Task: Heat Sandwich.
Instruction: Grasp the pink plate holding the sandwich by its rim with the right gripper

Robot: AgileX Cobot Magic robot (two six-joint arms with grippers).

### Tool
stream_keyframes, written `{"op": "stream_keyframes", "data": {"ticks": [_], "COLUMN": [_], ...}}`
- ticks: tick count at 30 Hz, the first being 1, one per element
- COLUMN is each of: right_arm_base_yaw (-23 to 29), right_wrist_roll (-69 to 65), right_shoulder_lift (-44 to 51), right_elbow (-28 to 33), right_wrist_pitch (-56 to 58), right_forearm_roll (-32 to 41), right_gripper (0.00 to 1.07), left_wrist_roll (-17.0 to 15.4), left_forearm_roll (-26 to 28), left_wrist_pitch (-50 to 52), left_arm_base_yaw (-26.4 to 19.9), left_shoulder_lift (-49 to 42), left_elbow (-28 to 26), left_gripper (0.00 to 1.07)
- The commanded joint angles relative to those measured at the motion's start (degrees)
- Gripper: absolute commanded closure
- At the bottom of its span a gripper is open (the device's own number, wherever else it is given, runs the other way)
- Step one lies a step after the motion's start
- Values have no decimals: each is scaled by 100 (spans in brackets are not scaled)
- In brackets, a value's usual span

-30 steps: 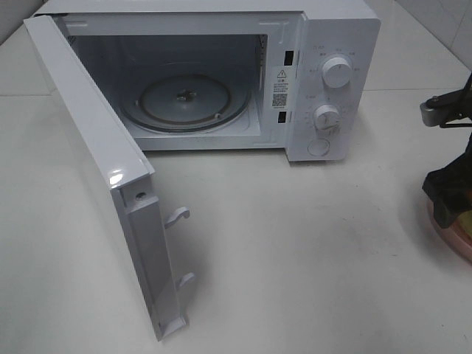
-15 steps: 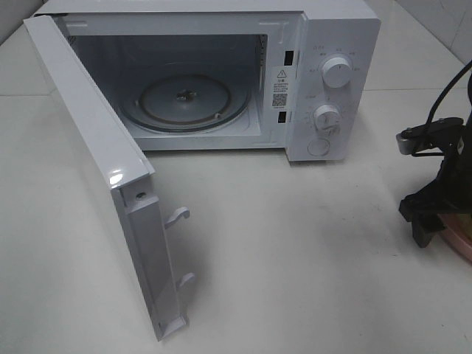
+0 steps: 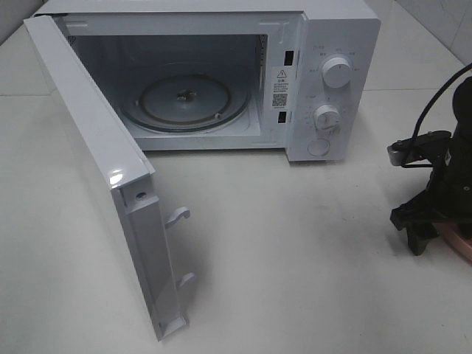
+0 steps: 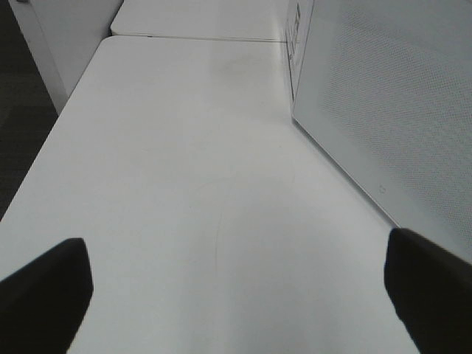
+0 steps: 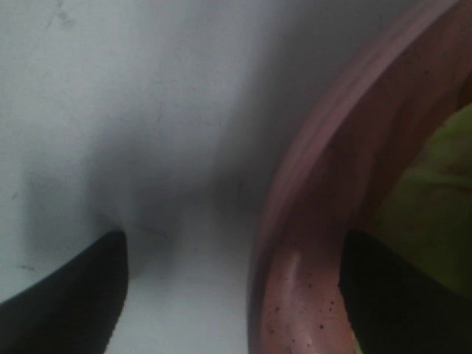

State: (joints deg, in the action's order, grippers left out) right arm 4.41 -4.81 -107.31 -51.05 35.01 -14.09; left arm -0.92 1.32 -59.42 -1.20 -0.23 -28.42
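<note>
Right wrist: sandwich (image 5: 436,198) mostly hidden, orientation unclear.

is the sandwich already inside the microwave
No, the glass turntable inside the open microwave is bare.

Dark right arm (image 3: 451,158) at the right edge of the frame, wrist pointing down, right gripper (image 3: 425,236) at lower right, jaws parted, left gripper (image 4: 236,295) jaws spread fully wide.

High camera looks down on microwave (image 3: 335,81) and table (image 3: 295,280). Left wrist camera looks down from well above table, door (image 4: 391,110) at right of its view. Right wrist camera: very close to plate (image 5: 310,221), far right in high view.
</note>
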Motion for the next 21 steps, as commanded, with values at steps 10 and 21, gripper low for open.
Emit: {"op": "stream_keyframes", "data": {"ticks": [10,21], "right_arm_base_yaw": [-46,-34], "right_wrist_roll": [-103,-120], "right_shoulder_lift": [-63,-63], "right_elbow": [11,11], "right_wrist_pitch": [109,115], "right_forearm_roll": [-201,-241], "right_gripper": [107,107], "left_wrist_roll": [-6,-6], "left_forearm_roll": [11,11], "left_wrist_pitch": [11,11], "left_arm_base_yaw": [-11,-11], "left_shoulder_lift": [-115,-115], "left_elbow": [6,6], "left_gripper": [5,5]}}
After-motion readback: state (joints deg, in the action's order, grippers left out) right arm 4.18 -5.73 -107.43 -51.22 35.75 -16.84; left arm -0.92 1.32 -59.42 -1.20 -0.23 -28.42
